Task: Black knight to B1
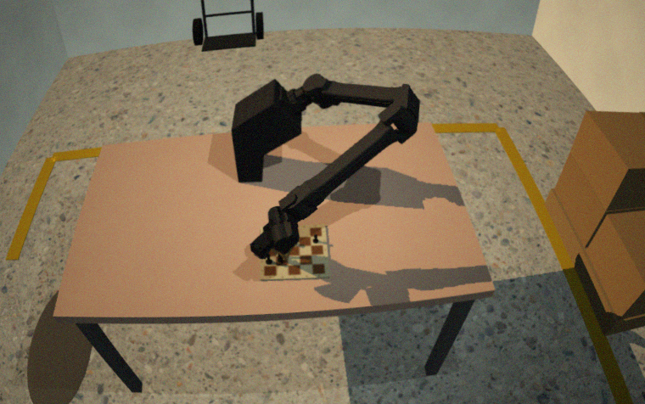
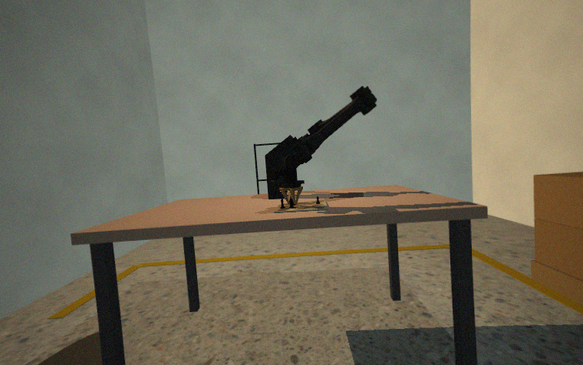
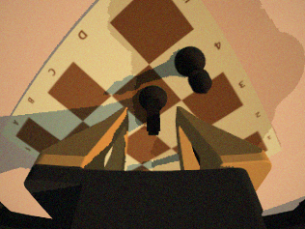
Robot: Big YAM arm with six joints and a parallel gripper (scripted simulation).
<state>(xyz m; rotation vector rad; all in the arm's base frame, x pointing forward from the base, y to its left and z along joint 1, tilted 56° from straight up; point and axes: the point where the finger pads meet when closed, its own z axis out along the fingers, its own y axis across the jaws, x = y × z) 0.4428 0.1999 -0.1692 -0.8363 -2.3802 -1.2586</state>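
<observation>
A small chessboard (image 1: 297, 254) lies on the table's front middle. My gripper (image 3: 152, 114) is low over its left part, fingers partly open. A black piece with a round head (image 3: 152, 104) stands between the fingertips with a gap on both sides; I take it for the black knight, but its shape is not clear. A second black piece (image 3: 192, 68) stands just beyond it, one square away. In the top view two black pieces (image 1: 275, 260) show under the gripper (image 1: 277, 253), and a third black piece (image 1: 315, 236) stands at the board's far right. The side view shows the gripper (image 2: 291, 198) down at the board.
The arm's black base (image 1: 259, 128) stands at the back of the table. Brown boxes (image 1: 604, 209) stand on the floor at the right. A hand truck (image 1: 227, 25) is by the far wall. Yellow tape marks the floor around the table.
</observation>
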